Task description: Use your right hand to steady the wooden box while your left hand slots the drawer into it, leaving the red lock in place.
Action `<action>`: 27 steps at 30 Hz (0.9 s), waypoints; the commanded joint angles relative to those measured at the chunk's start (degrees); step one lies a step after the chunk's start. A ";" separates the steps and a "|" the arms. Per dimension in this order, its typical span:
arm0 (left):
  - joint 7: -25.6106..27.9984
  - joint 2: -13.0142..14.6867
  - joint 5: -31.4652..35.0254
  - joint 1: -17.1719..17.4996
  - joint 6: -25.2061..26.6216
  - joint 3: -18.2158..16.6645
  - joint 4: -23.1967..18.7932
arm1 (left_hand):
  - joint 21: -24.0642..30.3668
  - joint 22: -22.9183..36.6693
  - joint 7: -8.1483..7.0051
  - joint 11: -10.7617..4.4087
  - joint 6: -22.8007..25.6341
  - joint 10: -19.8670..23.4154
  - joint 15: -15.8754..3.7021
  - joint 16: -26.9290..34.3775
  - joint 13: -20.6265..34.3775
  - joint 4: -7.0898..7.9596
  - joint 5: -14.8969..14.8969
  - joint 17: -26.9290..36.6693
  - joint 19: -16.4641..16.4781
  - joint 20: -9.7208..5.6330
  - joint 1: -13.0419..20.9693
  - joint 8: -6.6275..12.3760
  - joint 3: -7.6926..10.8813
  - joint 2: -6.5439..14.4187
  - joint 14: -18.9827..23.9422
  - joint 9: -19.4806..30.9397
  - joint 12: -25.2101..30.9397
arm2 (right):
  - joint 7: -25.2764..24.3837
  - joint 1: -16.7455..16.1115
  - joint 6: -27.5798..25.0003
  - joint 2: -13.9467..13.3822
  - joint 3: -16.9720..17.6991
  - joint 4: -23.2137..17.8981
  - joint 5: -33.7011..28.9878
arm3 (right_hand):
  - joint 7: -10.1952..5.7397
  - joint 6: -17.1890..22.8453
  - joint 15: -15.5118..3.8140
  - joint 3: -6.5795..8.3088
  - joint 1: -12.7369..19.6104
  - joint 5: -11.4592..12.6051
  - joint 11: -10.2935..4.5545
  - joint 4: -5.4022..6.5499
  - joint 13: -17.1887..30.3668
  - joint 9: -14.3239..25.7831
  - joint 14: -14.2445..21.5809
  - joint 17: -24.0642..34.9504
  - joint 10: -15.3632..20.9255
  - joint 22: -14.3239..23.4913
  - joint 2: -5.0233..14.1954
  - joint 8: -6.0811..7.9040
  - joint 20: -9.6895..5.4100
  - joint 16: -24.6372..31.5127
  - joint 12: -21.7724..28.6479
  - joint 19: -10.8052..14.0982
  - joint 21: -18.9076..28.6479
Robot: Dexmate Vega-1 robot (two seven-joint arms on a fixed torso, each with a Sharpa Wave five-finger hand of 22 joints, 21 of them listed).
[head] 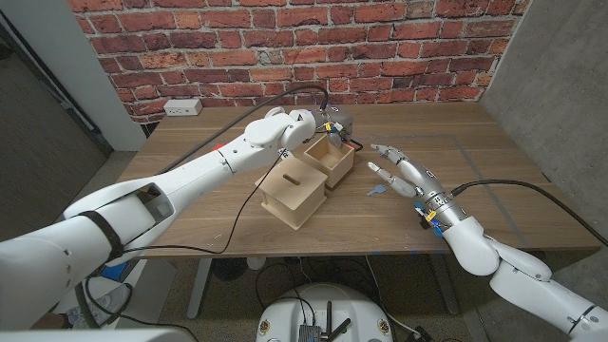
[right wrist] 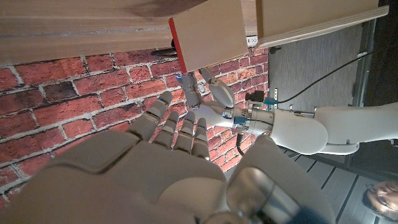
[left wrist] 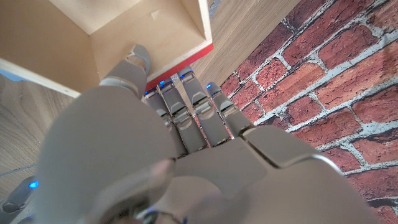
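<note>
The wooden box, with a slot in its top, stands mid-table. The open drawer sits right behind it, touching its far right side, with a red strip on its far rim. My left hand grips that far wall. In the left wrist view its thumb is inside the drawer and its fingers lie over the red strip. My right hand hovers open to the right of the drawer, fingers spread, touching nothing. The right wrist view shows the drawer, the box and my left hand.
A small blue object lies on the table under my right hand's fingers. A white outlet box sits at the back left by the brick wall. A black cable runs across the table's front left. A person is at the room's edge.
</note>
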 commanded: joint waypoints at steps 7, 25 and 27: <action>-0.22 0.26 -0.52 0.59 0.34 -0.29 -0.72 | -0.14 0.17 1.05 -0.26 1.93 0.44 -4.13 0.33 0.24 0.03 0.41 0.27 0.19 -8.90 2.38 0.29 -0.23 2.71 1.78 0.84 -0.27 | 0.57 -0.83 -8.05 -5.35 -1.25 -6.64 -13.54 | -0.07 0.46 0.03 -0.04 0.33 0.38 0.07 0.37 0.34 0.35 0.68 0.14 0.45 0.33 0.53 0.33 -0.14 0.42 0.25 0.40 0.18; -0.29 0.09 -0.93 0.31 0.03 -0.32 -0.36 | -0.17 0.16 0.96 -0.25 2.12 0.43 -4.14 0.30 0.24 0.04 0.47 0.28 0.09 -8.90 2.45 0.29 -0.46 2.76 1.87 0.83 -0.29 | 3.45 2.04 -12.24 -8.42 -5.04 -10.14 -21.62 | -0.07 0.46 0.03 -0.04 0.33 0.38 0.07 0.37 0.34 0.35 0.68 0.14 0.45 0.33 0.53 0.33 -0.14 0.42 0.25 0.40 0.18; -0.29 0.03 -0.87 0.31 0.08 -0.24 -0.30 | -0.18 0.15 0.89 -0.24 2.11 0.49 -4.14 0.32 0.24 0.05 0.48 0.29 0.07 -8.90 2.46 0.28 -0.50 2.77 1.92 0.83 -0.27 | 4.03 2.32 -12.22 -8.94 -5.34 -10.55 -21.92 | -0.07 0.46 0.03 -0.04 0.33 0.38 0.07 0.37 0.34 0.35 0.68 0.14 0.45 0.33 0.53 0.33 -0.14 0.42 0.25 0.40 0.18</action>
